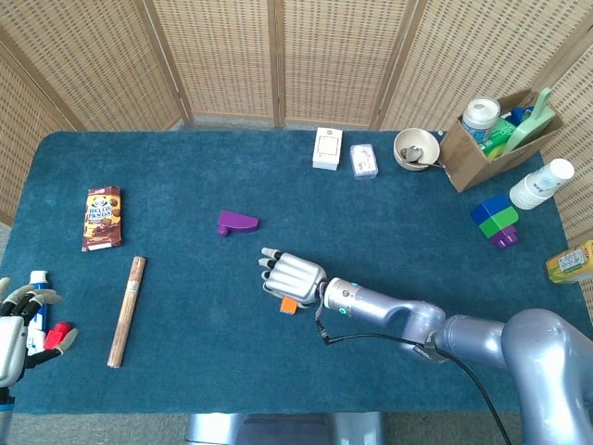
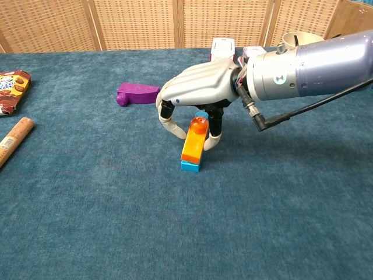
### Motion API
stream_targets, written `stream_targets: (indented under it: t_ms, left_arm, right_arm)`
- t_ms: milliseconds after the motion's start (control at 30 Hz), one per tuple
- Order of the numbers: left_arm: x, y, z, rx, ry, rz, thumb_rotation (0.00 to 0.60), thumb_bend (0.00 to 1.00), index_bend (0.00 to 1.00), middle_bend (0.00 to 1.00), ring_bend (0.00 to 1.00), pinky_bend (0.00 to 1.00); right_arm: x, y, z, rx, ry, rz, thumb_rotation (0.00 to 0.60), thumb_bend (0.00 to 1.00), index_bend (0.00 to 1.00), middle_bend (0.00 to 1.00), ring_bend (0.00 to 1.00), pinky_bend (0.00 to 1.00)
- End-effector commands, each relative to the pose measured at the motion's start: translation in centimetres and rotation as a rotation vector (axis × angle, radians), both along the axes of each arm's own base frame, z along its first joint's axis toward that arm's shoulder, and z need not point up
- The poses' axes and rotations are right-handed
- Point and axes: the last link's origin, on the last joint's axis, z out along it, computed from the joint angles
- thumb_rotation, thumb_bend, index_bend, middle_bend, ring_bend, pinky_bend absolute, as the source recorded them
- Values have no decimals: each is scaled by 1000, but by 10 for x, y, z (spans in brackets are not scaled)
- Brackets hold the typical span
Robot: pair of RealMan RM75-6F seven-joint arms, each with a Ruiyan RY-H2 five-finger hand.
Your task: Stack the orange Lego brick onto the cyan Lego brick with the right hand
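Orange brick (image 2: pixel 194 142) lies along the cyan brick (image 2: pixel 191 165), near end down, far end raised where the right hand's (image 2: pixel 201 93) fingers clamp it for pressing flat.

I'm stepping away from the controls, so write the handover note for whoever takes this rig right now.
Right hand: arched over the two bricks near the middle of the blue cloth table, fingers curled around the small orange plastic Lego brick; whether they actually pinch it cannot be told.
Left hand: at the table's near left edge, beside a small white bottle, holding nothing visible.
Bricks: the orange brick lies on the small cyan plastic Lego brick, tilted, its far end raised.
Done: orange brought onto cyan.
Left: press it flat so it seats, then release and withdraw.
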Motion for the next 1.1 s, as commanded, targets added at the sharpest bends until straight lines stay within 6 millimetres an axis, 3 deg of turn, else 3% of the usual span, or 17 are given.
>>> stream_targets:
  t_ms: [33,567,833,933,1100]
  left_arm:
    - [0,0,0,0,0,2,501,280,364,347,228,3]
    - [-3,1,-2,-6,-4,6,501,280,364,347,228,4]
    - [-3,2,-3,-7,-7,2,501,280,364,347,228,3]
    - [-3,3,-3,-8,-8,0,501,279,365,347,228,3]
    - [-2,2,-3,-7,-8,0,505,280,364,347,228,3]
  right_arm:
    - [-1,0,-1,0,5,2,600,171,628,373,139,117]
    - [-4,0,-7,4,19,-7,600,167,599,368,127,117]
    - [-3,-3,-1,-5,25,-17,600,165,208,285,59,83]
    - [-3,-4,2,-12,20,-27,600,165,132,245,54,79]
    - [-3,-7,9,-27,2,-37,600,163,115,222,36,79]
